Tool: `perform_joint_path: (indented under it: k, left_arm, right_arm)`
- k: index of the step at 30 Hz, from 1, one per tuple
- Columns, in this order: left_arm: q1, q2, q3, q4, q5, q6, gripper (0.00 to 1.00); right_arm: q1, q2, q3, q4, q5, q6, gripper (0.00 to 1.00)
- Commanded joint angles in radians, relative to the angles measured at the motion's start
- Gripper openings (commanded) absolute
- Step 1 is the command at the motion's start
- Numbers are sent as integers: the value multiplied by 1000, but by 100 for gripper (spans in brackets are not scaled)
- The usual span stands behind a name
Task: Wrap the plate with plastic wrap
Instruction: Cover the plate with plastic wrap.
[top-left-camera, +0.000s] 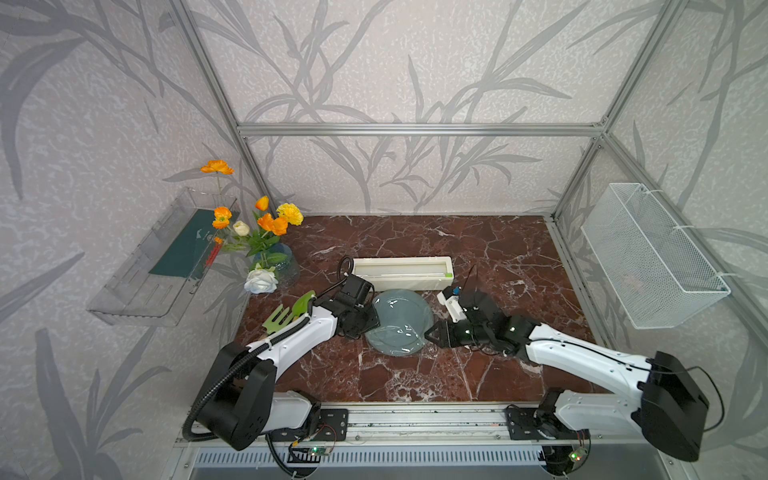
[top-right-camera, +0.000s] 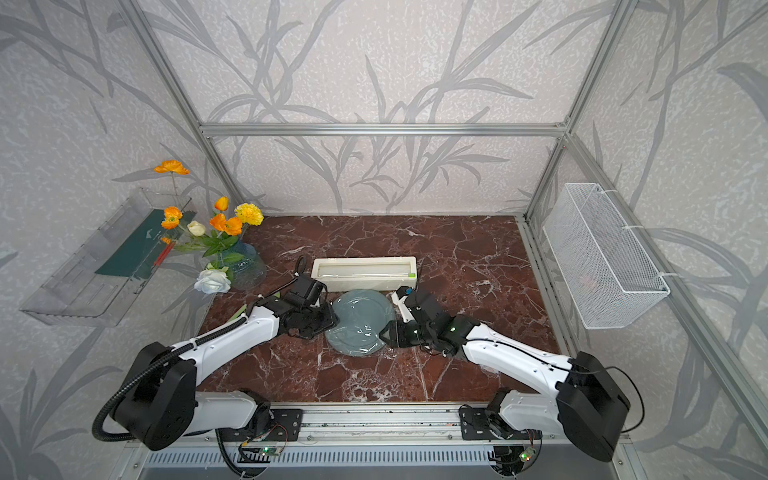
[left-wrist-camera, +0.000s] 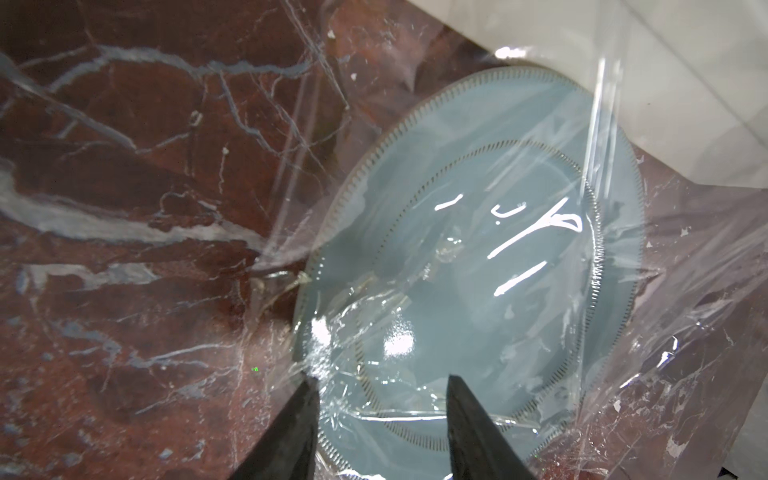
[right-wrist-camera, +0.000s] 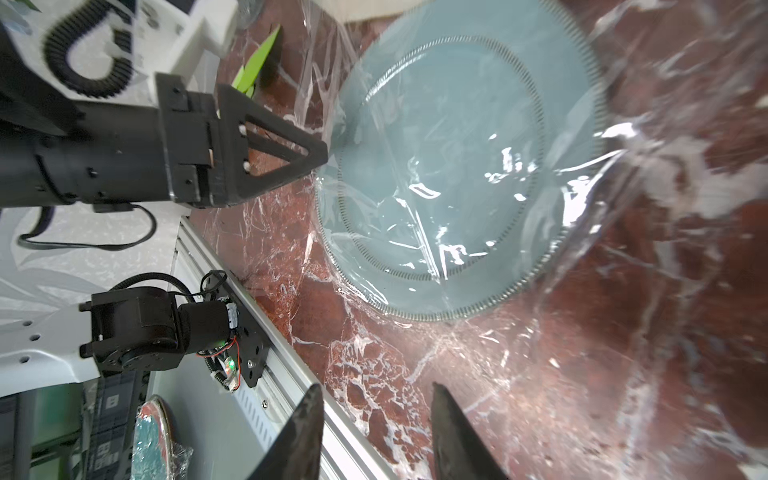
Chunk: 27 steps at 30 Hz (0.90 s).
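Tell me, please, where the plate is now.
In both top views the plate lies near the middle of the marble table, on the robot's side of the cream dispenser box, under the plastic wrap and between the left gripper and right gripper.

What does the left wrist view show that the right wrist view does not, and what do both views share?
Only the left wrist view: more than the edge of the cream dispenser box beside the plate.
Only the right wrist view: a green utensil, the metal rail, and the right hand's fingertips.
Both: the plate under the plastic wrap, the left hand at the plate's rim, and the marble table.
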Motion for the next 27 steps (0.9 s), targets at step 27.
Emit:
perform_joint_path:
  k: [27]
  left_arm:
    - [29,95,8,5,9,41,53]
  right_arm:
    - [-10,405,-121,466,79,262,49]
